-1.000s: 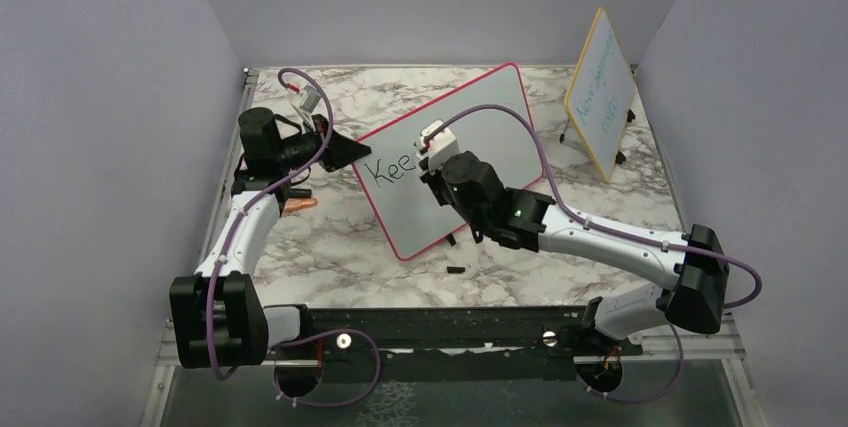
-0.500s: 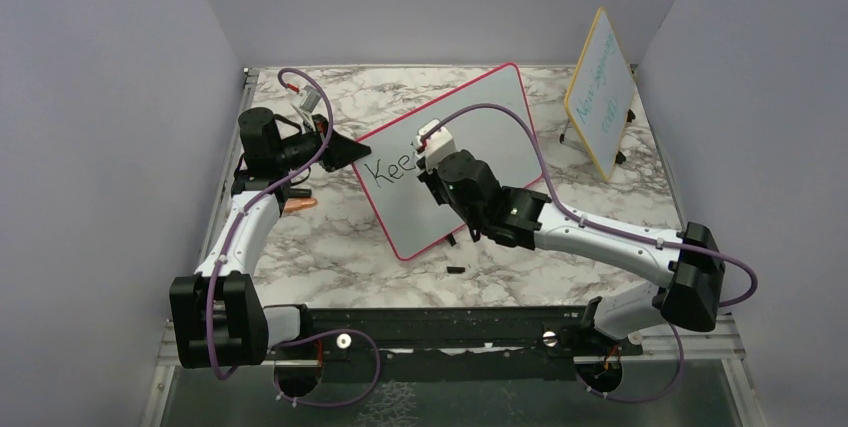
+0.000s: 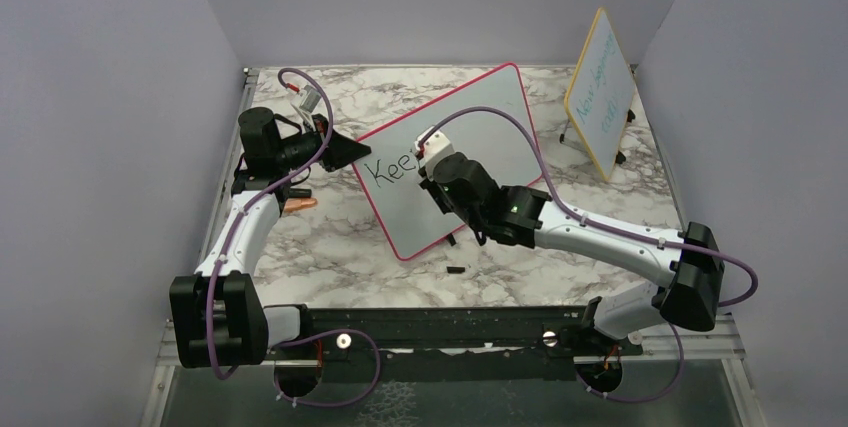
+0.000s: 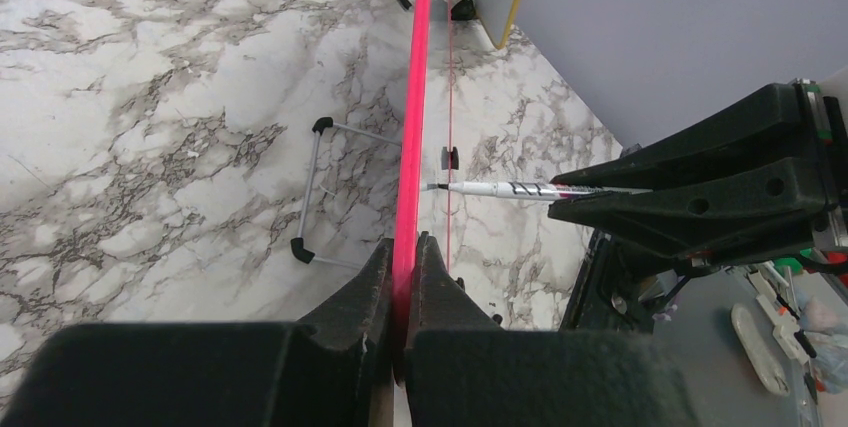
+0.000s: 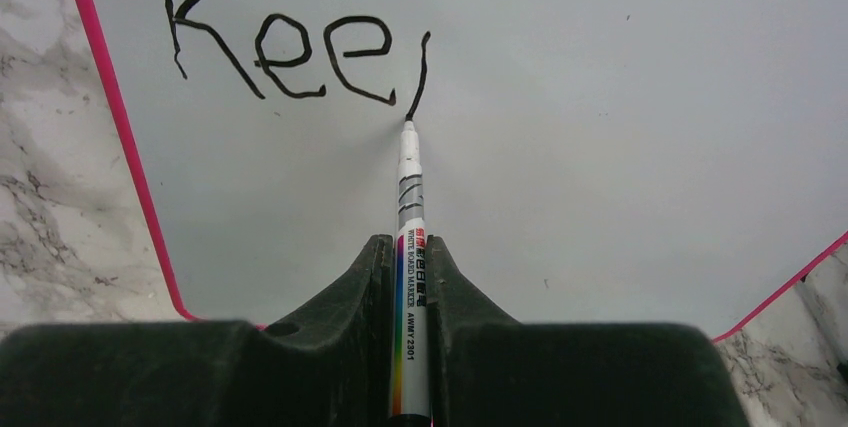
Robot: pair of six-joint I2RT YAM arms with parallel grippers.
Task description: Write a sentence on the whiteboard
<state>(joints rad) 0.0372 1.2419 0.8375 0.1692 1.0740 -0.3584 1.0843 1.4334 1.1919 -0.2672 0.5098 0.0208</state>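
The whiteboard with a pink-red frame stands tilted at the table's middle. My left gripper is shut on its left edge; the left wrist view shows the pink frame edge-on between the jaws of the left gripper. My right gripper is shut on a white marker; the right gripper holds its tip on the board. The sentence reads "Kee" plus one downstroke, also seen in the top view. The marker also shows in the left wrist view.
A smaller yellow-framed board with teal writing stands at the back right. A small black piece lies on the marble near the whiteboard's front corner. An orange object lies by the left arm. The whiteboard's wire stand sits behind it.
My right gripper has moved a little down and left with the marker, drawing a downstroke after "Kee". The left gripper has stayed on the frame.
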